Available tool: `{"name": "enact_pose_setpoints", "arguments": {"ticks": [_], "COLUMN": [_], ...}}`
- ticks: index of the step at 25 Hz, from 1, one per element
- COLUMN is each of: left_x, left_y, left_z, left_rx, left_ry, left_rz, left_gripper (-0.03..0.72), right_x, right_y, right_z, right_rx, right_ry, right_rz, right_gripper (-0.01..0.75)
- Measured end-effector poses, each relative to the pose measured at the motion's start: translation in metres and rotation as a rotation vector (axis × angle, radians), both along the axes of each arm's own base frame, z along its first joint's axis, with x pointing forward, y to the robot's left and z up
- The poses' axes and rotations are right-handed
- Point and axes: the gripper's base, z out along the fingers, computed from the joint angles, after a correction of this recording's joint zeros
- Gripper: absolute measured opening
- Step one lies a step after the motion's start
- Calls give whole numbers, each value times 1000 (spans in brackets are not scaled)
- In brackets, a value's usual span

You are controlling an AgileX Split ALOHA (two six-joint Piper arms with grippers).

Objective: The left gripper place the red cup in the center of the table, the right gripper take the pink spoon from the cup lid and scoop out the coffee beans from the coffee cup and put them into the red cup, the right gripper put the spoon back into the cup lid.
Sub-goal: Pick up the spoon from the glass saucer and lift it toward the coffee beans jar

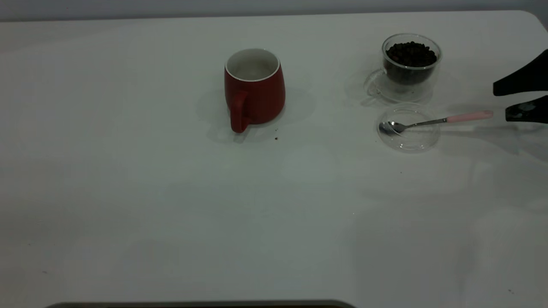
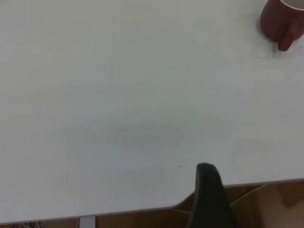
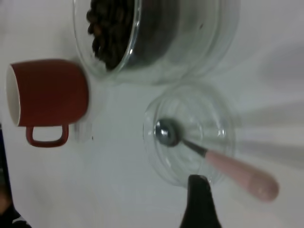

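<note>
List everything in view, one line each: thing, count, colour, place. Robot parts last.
red cup: one, dark red with white inside, upright near the table's middle, handle toward the camera.
coffee cup: one, clear glass, at the right rear.
coffee beans: a heap, dark brown, inside the coffee cup.
cup lid: one, clear, just in front of the coffee cup.
pink spoon: one, metal bowl in the lid, pink handle reaching past the rim toward the right.
table: one, white.
right gripper: one, black, open, at the spoon's handle end.
left gripper: black, over the table's edge, far from the red cup.

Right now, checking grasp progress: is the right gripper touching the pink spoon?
Apart. The exterior view shows a strip of table between the pink spoon's handle end and the open right gripper.
</note>
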Motion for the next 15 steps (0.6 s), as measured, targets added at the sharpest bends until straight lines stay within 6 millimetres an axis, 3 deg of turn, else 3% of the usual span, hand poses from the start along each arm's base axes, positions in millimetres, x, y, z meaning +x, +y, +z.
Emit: {"name": "enact_pose_setpoints", "arguments": {"ticks": [5, 15], "left_x": [0, 0], "left_y": [0, 0], "left_z": [0, 0], "left_rx": [0, 0], "left_ry": [0, 1], "left_rz": [0, 0], "left_gripper": [538, 538], "right_x": [8, 3], "right_y": [-2, 9], "right_z": [-12, -35], "right_rx": [45, 80], "right_ry": [-6, 44], "right_rz": [14, 33], "right_gripper": [591, 591]}}
